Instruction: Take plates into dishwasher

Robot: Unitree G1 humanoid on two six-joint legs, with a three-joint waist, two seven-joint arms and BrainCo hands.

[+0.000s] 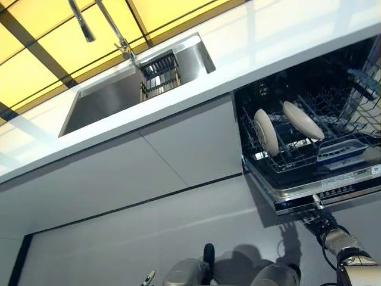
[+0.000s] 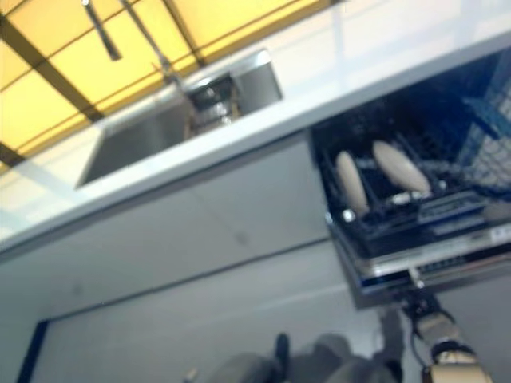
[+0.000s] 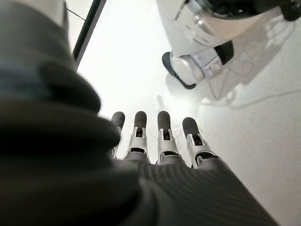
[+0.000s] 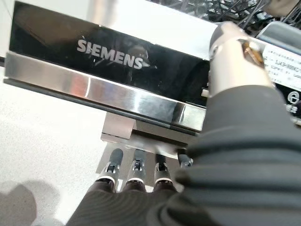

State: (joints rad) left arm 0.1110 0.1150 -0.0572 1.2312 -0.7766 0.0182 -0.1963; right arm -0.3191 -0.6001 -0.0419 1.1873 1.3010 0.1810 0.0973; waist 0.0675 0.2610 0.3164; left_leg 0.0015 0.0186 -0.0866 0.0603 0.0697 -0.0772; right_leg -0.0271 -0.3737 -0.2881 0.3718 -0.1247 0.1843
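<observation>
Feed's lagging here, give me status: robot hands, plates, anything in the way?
Right robot hand open, fingers under the dishwasher drawer front edge. Left robot hand open, idle, low over the floor. Two plates upright in the rack. Nothing blocking.

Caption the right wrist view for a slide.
Right hand, fingers straight, under the open dishwasher door.

Before me a white counter (image 1: 196, 89) holds a steel sink (image 1: 107, 98) with tap (image 1: 113, 30); grey cabinet fronts (image 1: 178, 149) below, yellow-lit panels (image 1: 53, 36) beyond.
</observation>
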